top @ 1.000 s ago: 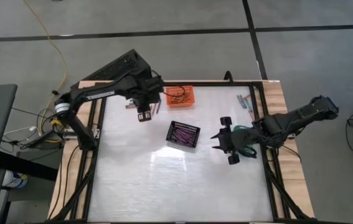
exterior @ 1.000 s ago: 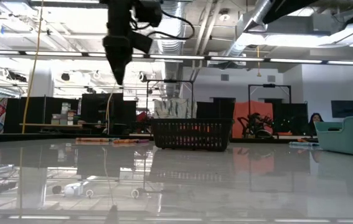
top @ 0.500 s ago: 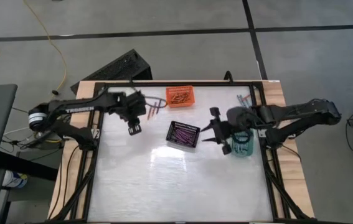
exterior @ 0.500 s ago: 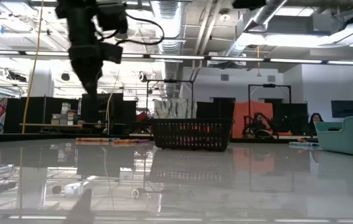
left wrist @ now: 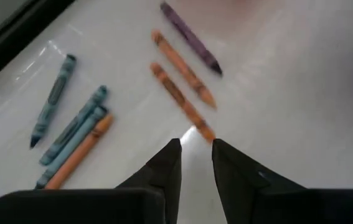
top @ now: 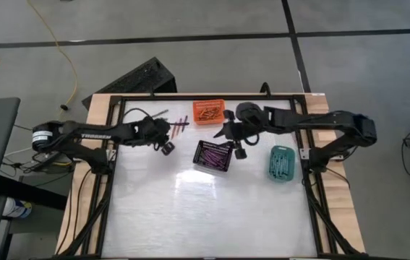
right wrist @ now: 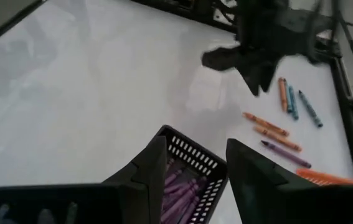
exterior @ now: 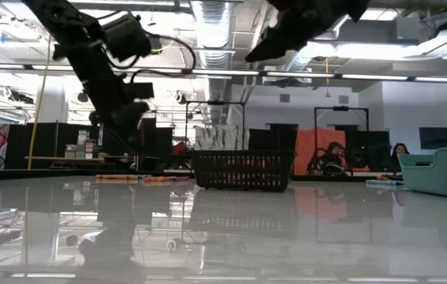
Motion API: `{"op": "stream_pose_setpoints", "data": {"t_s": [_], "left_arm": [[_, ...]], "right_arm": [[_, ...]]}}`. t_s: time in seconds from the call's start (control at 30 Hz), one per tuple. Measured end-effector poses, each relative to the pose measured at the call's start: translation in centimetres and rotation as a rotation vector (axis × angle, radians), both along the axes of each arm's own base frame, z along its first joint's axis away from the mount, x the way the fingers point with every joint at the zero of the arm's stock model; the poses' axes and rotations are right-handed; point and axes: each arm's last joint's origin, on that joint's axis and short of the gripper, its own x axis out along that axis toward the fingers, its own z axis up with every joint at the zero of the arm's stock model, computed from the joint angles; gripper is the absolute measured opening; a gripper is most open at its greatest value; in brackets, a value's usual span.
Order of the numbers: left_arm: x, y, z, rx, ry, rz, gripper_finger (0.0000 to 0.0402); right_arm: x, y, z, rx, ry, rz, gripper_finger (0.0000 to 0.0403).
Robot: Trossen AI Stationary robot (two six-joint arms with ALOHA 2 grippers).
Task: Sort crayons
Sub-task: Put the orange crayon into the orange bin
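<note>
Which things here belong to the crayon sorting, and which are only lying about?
For the job: loose crayons near left gripper; orange basket; black basket by right gripper; teal basket.
Lying about: yellow cable; dark slab beyond table.

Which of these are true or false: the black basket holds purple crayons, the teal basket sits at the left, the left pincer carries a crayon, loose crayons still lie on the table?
1. The black basket holds purple crayons. True.
2. The teal basket sits at the left. False: it is at the right.
3. The left pincer carries a crayon. False: nothing is between its fingers.
4. Loose crayons lie on the table. True: orange, purple and teal ones.
</note>
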Motion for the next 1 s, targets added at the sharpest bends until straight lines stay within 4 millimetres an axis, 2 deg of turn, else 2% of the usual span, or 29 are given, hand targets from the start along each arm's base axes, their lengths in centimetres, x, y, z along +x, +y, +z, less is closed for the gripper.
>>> {"op": "stream_pose_setpoints", "data": {"t_s": [0.13, 0.4, 0.53, 1.0], "left_arm": [[1.5, 0.9, -0.5, -0.008, -0.060, 0.057, 0.0072], [4.1, 2.5, -3.1, -0.104, 0.002, 0.116, 0.0071], [5.0, 2.9, -3.6, -0.109, 0.041, 0.141, 0.0071], [5.4, 3.1, -3.5, -0.168, 0.070, 0.143, 0.0071]], "right_arm": [[0.1, -0.2, -0.1, -0.027, 0.001, 0.022, 0.0161], [-0.2, -0.1, -0.2, -0.031, 0.021, 0.050, 0.0161], [-0.3, 0.1, -0.5, -0.029, 0.061, 0.064, 0.0161], [-0.6, 0.4, -0.8, -0.006, 0.100, 0.092, 0.0161]]}}
